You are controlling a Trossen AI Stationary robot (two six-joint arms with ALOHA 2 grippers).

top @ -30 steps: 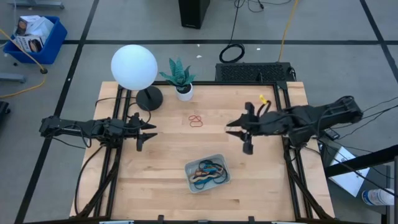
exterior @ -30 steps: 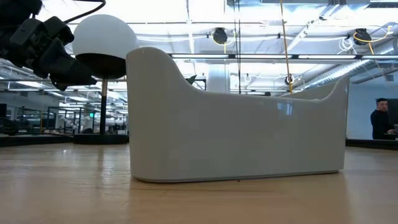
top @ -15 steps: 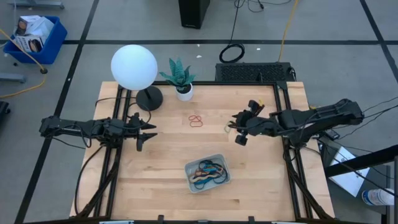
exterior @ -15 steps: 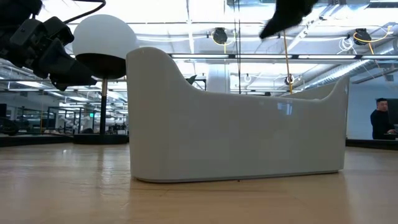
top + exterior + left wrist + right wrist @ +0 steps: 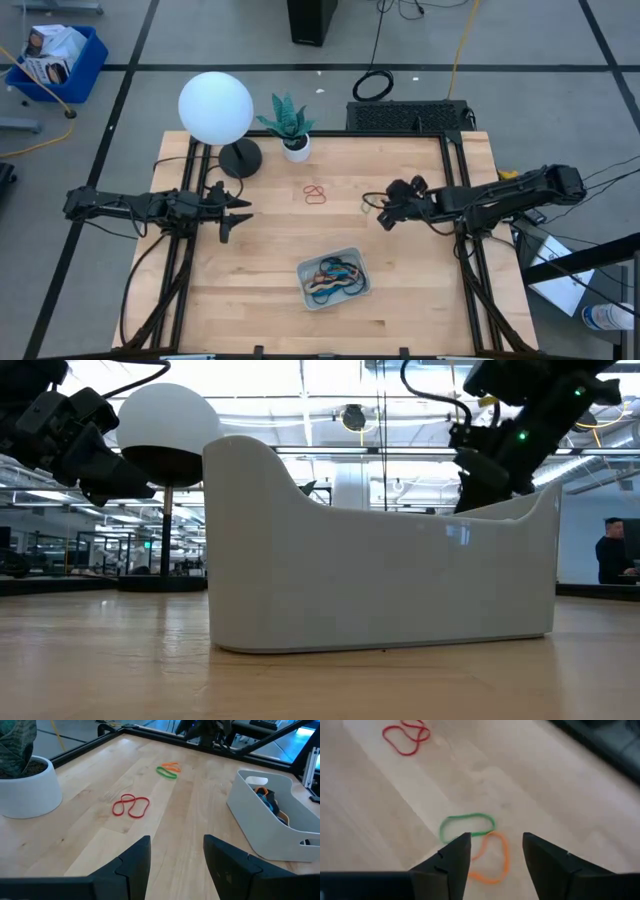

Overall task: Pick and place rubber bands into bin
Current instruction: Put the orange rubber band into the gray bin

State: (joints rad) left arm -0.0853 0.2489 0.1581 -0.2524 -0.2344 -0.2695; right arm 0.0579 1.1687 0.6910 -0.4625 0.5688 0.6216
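Note:
A pale grey bin sits near the table's near edge with several rubber bands in it. It also shows in the left wrist view and fills the low view. A red band lies flat at mid-table. A green band and an orange band lie side by side to its right. My right gripper is open, low over these two, with the orange band below its fingers. My left gripper is open and empty at the table's left.
A white globe lamp on a black base and a small potted plant stand at the far left of the table. A black grille lies beyond the far edge. Bare wood lies between the red band and the bin.
My right gripper has gone down toward the table and a little toward the right, ending over the green and orange bands, and has tipped to point more downward. The bands and the bin have stayed where they were.

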